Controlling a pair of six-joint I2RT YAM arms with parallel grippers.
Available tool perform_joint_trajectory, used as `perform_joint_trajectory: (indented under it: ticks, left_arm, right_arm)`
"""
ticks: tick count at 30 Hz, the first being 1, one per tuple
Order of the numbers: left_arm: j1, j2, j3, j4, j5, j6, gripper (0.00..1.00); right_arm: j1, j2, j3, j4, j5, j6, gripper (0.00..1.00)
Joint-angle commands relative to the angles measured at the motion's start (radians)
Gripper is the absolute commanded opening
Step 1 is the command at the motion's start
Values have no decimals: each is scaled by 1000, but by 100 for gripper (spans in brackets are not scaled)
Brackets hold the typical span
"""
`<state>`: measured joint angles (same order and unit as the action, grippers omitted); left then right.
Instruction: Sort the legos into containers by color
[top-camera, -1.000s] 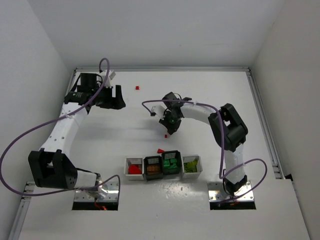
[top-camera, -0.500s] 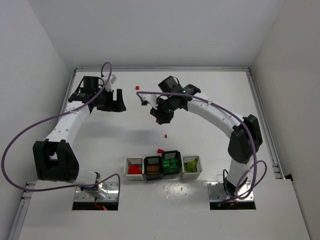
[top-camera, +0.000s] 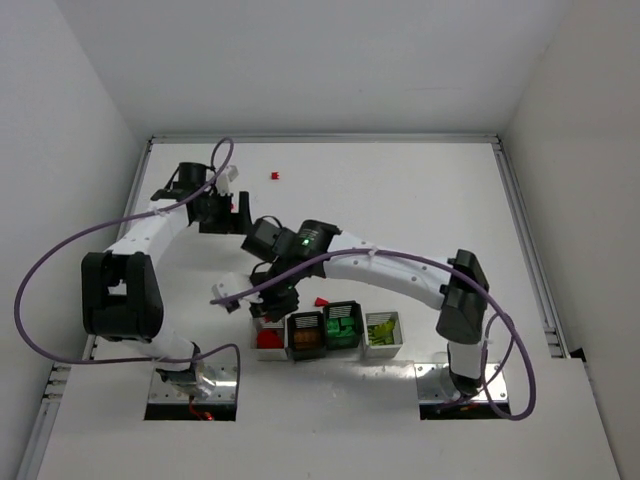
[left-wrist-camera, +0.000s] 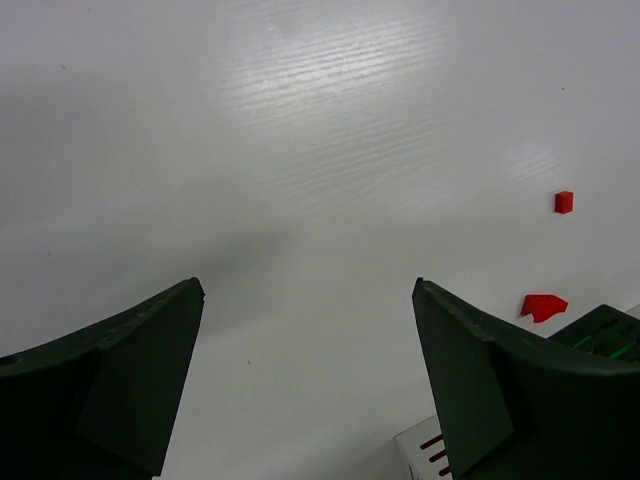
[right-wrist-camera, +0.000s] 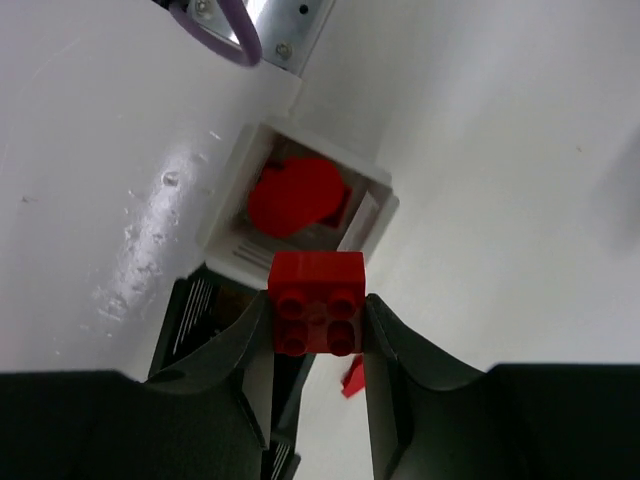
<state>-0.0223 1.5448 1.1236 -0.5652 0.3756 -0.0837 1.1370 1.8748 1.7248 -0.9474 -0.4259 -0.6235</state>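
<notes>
My right gripper (right-wrist-camera: 317, 308) is shut on a red two-by-two lego (right-wrist-camera: 317, 300) and holds it just above the left white container (right-wrist-camera: 228, 243), which has red legos (right-wrist-camera: 297, 194) in it. From above, this gripper (top-camera: 271, 303) hangs over the left end of the container row (top-camera: 327, 333): white with red (top-camera: 268, 338), black with orange-brown (top-camera: 305, 338), black with green (top-camera: 342, 327), white with yellow-green (top-camera: 382, 330). My left gripper (top-camera: 239, 211) is open and empty above the table, far left of middle, its jaws (left-wrist-camera: 308, 290) wide apart.
A small red lego (top-camera: 274, 176) lies far back on the table. A red piece (top-camera: 321, 301) lies just behind the containers; it also shows in the left wrist view (left-wrist-camera: 543, 306) and the right wrist view (right-wrist-camera: 352, 377). A tiny red cube (left-wrist-camera: 564, 202) lies beyond it.
My right arm has swung from the middle of the table forward and left, to above the left white container. My left gripper has come down a little.
</notes>
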Motion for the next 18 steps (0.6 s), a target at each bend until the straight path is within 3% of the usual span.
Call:
perform_joint_trajectory:
  ticks: [1,4,10,13,15,18]
  left_arm:
    - [13,31,-27,34,34,-19,92]
    - [13,43,-38,54,55,-28,92]
    - [13,54,-18,64,29,-50,92]
    - [13,54,-18,64,29,-41,92]
    - [4,43,-18,64,40,-31,92]
    - [4,43,-41,64,60,-31,93]
  right_arm:
    - [56,75,97,-39,9,-36,0]
    - [78,110,130,-63,29,-36,0]
    - [98,130,130,-87,53,-36,13]
    - [107,139,130,-96,71,-27,33]
    - [107,139,130,-87,82,-16,53]
    - [107,100,91,-39,119,5,67]
